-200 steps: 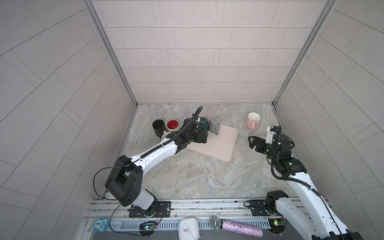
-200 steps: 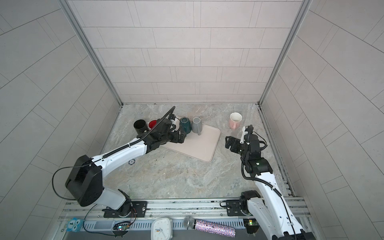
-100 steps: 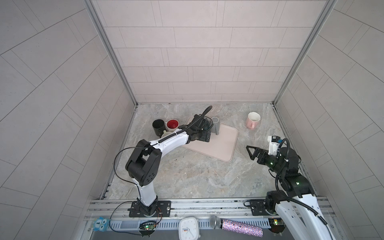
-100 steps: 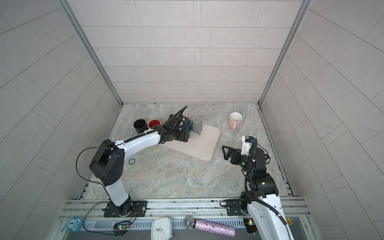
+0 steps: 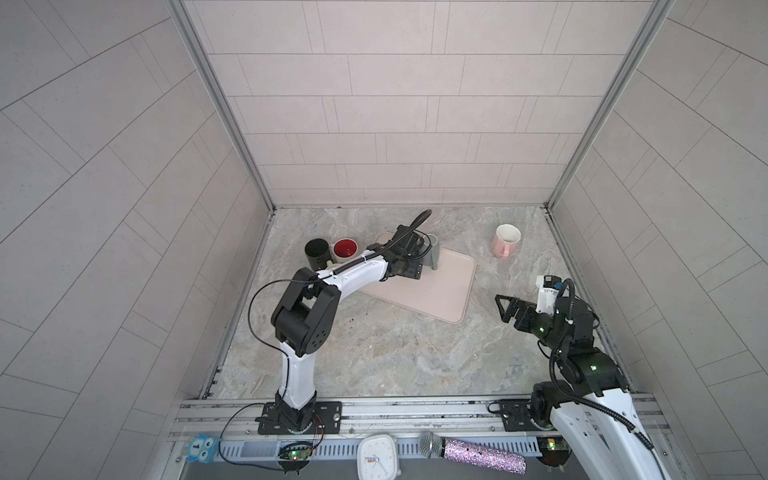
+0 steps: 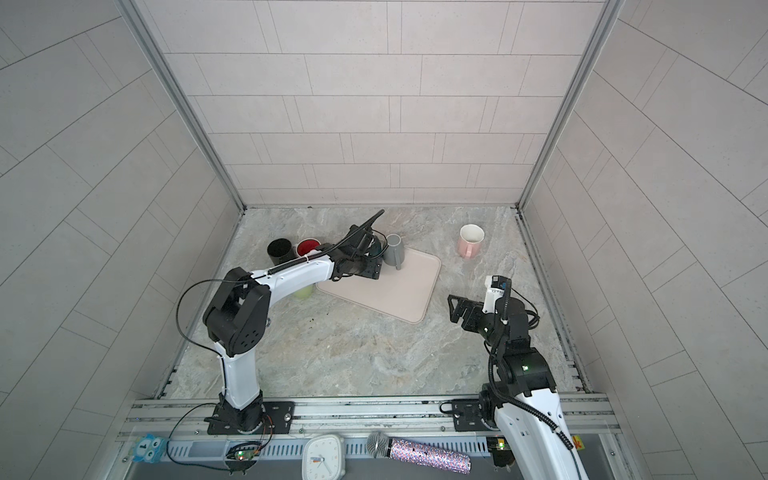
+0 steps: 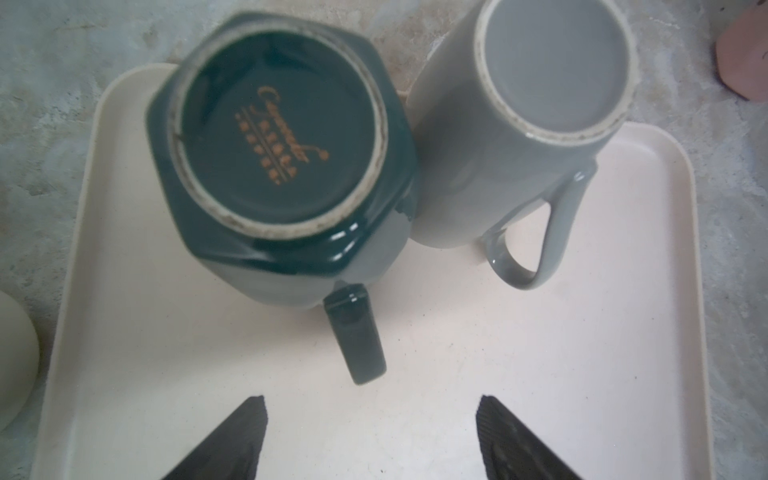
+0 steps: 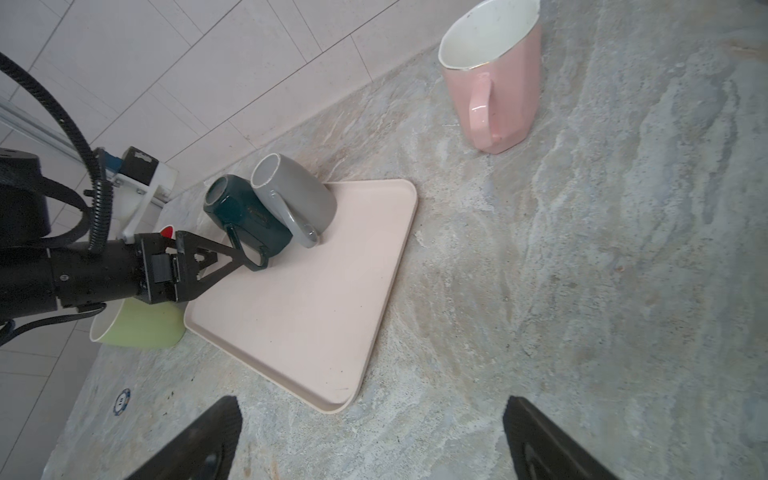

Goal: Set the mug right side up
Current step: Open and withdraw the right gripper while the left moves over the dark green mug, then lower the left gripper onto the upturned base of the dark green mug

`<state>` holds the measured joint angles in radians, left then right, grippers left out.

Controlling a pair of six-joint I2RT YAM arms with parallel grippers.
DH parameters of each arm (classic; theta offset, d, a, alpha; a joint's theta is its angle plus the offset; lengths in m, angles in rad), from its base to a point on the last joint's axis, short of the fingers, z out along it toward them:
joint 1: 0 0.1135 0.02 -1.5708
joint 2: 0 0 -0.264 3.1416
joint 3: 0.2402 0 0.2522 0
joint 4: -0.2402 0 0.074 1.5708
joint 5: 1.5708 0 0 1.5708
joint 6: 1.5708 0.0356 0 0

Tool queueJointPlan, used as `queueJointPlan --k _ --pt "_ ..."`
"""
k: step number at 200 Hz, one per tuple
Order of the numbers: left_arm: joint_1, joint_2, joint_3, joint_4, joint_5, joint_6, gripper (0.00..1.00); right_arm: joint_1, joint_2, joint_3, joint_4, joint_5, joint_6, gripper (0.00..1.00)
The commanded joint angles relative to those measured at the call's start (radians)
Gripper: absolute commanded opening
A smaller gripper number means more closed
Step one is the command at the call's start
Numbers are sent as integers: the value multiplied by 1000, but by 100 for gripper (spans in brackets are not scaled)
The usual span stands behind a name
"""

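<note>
Two mugs stand upside down, side by side, at the far corner of the pale pink tray (image 7: 540, 374). One is a dark green mug (image 7: 282, 137) with flat sides, and its handle (image 7: 353, 332) points at my left gripper (image 7: 372, 411). The other is a grey mug (image 7: 478, 166). My left gripper is open and low over the tray, its fingertips just short of the green handle and holding nothing. In both top views the arm hides most of the green mug (image 6: 376, 248); the grey mug (image 5: 433, 253) shows. My right gripper (image 5: 505, 307) hangs open over bare table, right of the tray.
A pink mug (image 5: 505, 241) stands upright at the back right. A black mug (image 5: 316, 253) and a red-lined mug (image 5: 345, 249) stand left of the tray. A lime green mug (image 8: 137, 328) lies under my left arm. A small chip (image 8: 121, 401) lies on the table.
My left gripper has crept along the tray toward the green mug's handle and its jaws have narrowed a little. The right arm has drawn back toward the front, gripper still open.
</note>
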<state>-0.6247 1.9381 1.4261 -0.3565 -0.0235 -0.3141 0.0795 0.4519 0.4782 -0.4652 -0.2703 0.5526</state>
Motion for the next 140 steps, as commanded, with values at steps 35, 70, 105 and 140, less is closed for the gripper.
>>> queueJointPlan --k 35,70,105,140 --pt "-5 54 81 -28 -73 1 77 11 -4 -10 -27 90 -13 100" --pt "-5 65 101 -34 -131 21 65 15 -8 -12 -31 111 -12 100" --pt "-5 80 113 -20 -142 28 58 20 -10 -23 -30 118 -2 100" --pt "-4 103 134 -33 -168 45 54 21 -17 -57 -6 96 32 100"
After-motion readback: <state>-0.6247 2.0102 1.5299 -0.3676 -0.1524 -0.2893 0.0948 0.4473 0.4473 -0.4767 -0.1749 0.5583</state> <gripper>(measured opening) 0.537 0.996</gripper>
